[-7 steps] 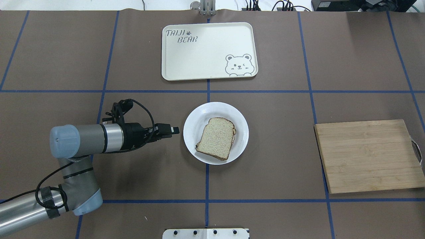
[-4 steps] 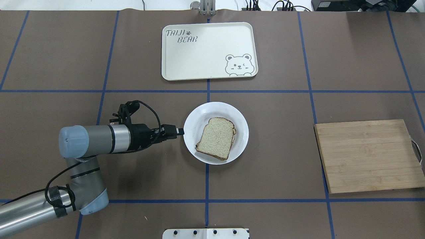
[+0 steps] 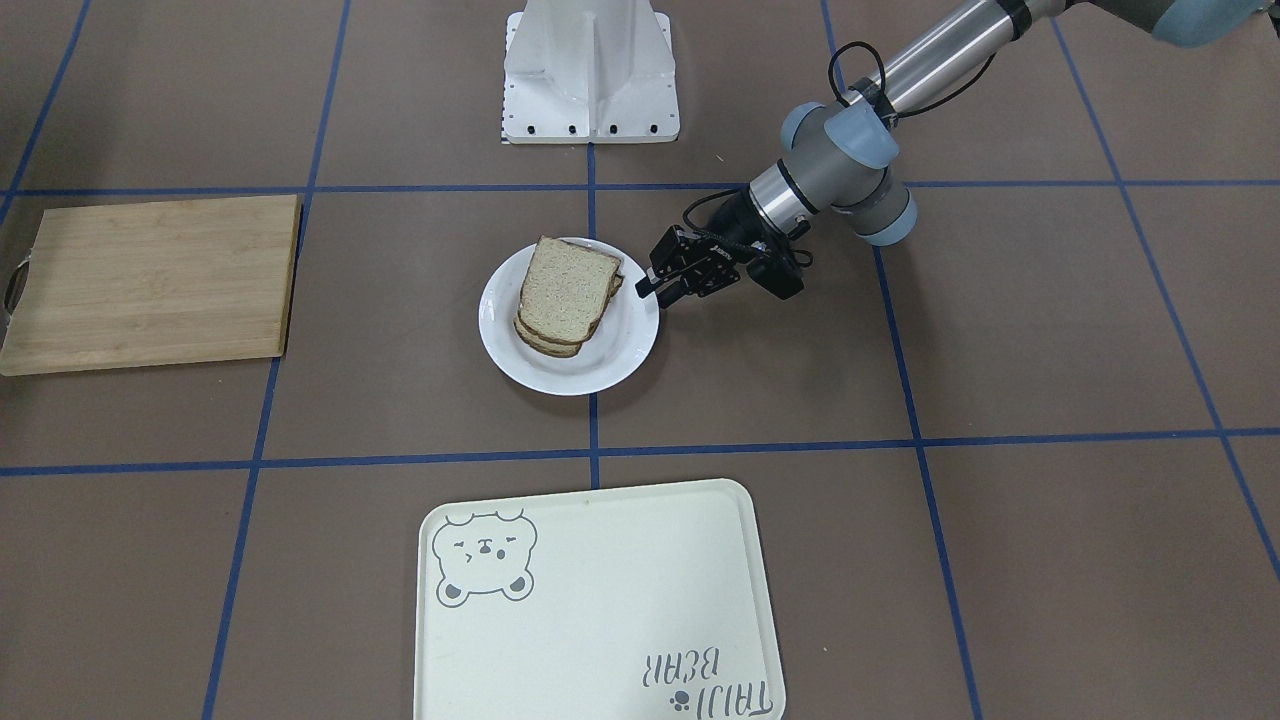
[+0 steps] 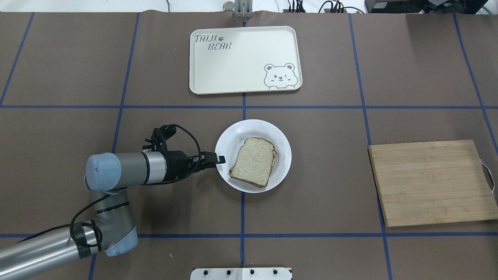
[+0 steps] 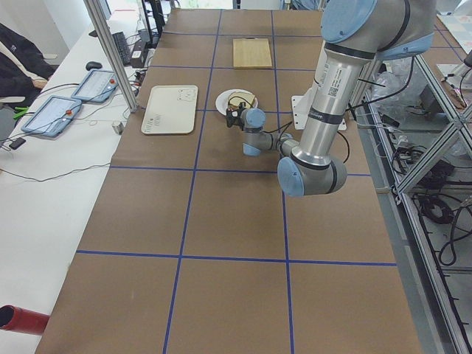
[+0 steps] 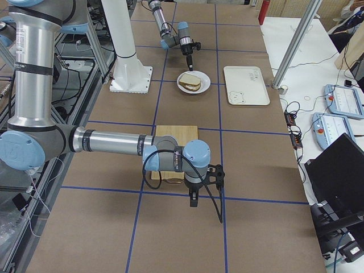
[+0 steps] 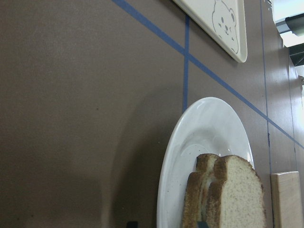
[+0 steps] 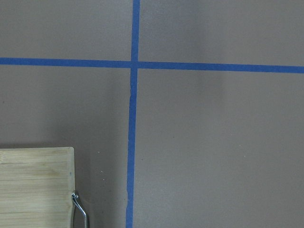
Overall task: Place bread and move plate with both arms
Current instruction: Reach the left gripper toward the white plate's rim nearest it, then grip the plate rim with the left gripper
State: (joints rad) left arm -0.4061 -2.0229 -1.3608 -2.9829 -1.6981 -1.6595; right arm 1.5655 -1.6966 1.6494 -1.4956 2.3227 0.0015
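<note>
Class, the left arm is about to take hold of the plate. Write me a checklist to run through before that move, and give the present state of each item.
1. Left end effector open: ok.
2. It is at the rim of the plate on the robot's left: ok.
3. Rim seated inside its grasp: cannot tell; the left wrist view cuts this off.
4. Bread lies on the plate, inside the rim: ok.
5. Right end effector at the plate: not ok; it hangs beside the cutting board, far from the plate.
6. Right end effector open: ok.
</note>
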